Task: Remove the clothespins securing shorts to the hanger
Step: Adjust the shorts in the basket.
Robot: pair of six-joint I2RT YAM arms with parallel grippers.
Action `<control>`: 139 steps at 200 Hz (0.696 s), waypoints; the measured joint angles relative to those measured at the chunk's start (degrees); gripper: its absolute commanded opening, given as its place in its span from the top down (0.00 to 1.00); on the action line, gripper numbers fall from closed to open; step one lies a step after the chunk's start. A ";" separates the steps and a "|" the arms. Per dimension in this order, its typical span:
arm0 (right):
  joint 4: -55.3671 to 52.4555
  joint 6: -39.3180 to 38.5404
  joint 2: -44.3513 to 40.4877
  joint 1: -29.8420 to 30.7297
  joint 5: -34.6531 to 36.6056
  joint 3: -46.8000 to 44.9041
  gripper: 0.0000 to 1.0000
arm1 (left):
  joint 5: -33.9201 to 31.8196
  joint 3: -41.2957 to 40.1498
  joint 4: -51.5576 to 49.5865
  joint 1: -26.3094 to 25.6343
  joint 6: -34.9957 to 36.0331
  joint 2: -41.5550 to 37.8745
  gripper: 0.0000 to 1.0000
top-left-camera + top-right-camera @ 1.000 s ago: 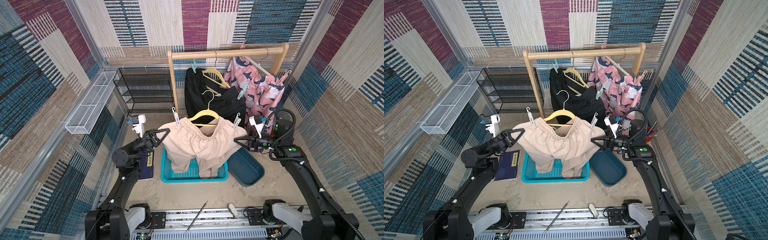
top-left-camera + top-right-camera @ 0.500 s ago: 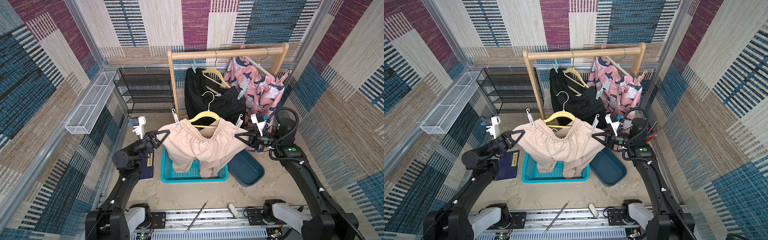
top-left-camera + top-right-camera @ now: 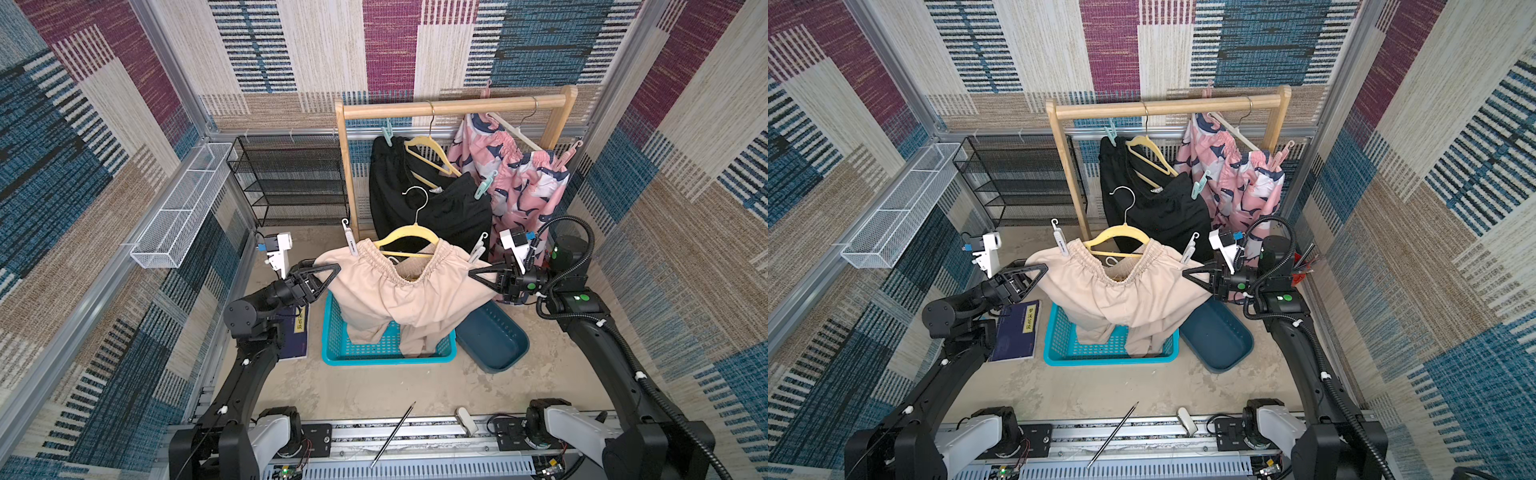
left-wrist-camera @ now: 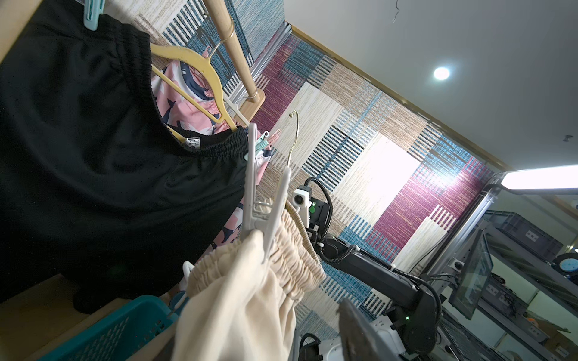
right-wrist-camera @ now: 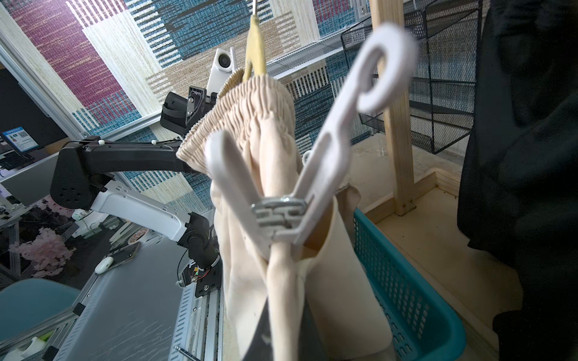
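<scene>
The beige shorts (image 3: 395, 291) hang on a yellow hanger (image 3: 407, 239), held off the rack, with a white clothespin at each end of the waistband (image 3: 349, 239) (image 3: 478, 248). My left gripper (image 3: 332, 272) stands open at the shorts' left corner; in its wrist view one finger (image 4: 353, 328) shows, apart from the cloth, near the clothespin (image 4: 259, 206). My right gripper (image 3: 471, 274) is shut on a fold of the shorts' right side (image 5: 286, 312), just below the other clothespin (image 5: 312, 175). Black shorts (image 3: 415, 199) and pink printed shorts (image 3: 519, 183) hang behind with teal and pink clothespins.
A wooden rack (image 3: 453, 106) stands at the back. Under the beige shorts sits a teal basket (image 3: 332, 345), with a dark blue tub (image 3: 494, 340) beside it and a book (image 3: 297, 332) on its other side. A black wire shelf (image 3: 291, 178) stands at back left.
My right gripper moved in to the shorts' right side and shut on the cloth. My left gripper, shut before, has opened at the left corner.
</scene>
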 measured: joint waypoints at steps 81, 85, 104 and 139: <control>-10.38 -5.95 2.12 0.09 -2.32 2.93 1.00 | 2.01 10.71 -40.89 0.24 28.26 -8.26 0.09; -10.67 -6.10 2.12 0.09 -2.54 2.91 1.00 | 1.99 11.47 -43.45 0.24 30.08 -8.41 0.08; -11.63 -6.54 2.08 0.09 -3.32 2.91 1.00 | 1.33 13.31 -52.37 0.22 36.35 -8.57 0.04; -11.80 -6.60 0.76 0.09 -3.56 2.86 1.00 | 0.20 14.67 -62.51 0.24 42.75 -7.21 0.01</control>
